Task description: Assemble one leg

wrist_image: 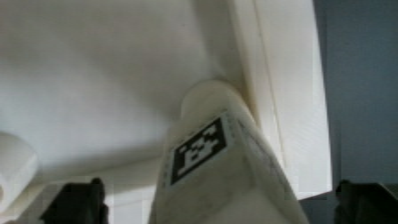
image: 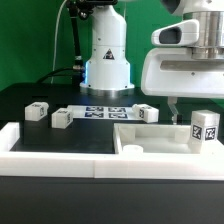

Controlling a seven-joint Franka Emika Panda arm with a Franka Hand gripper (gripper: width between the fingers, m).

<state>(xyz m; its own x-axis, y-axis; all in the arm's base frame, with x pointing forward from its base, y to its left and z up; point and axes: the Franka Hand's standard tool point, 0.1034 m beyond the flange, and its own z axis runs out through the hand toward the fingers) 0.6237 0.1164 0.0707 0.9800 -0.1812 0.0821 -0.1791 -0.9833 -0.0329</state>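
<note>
A white leg (image: pixel 205 127) with a black-and-white tag stands on the large white panel (image: pixel 150 137) at the exterior view's right. My gripper (image: pixel 180 112) hangs just above and behind it. In the wrist view the leg (wrist_image: pixel 217 150) lies between my two dark fingertips (wrist_image: pixel 80 203), with a gap on each side. The gripper (wrist_image: pixel 222 208) is open and holds nothing. The leg's upper part runs out of the wrist view.
Three more tagged legs (image: pixel 38 110), (image: pixel 61 118), (image: pixel 146 112) lie on the black table. The marker board (image: pixel 105 112) lies before the robot base. A white raised wall (image: pixel 60 148) runs along the front. A rounded white shape (wrist_image: pixel 11 165) shows on the panel (wrist_image: pixel 107 80).
</note>
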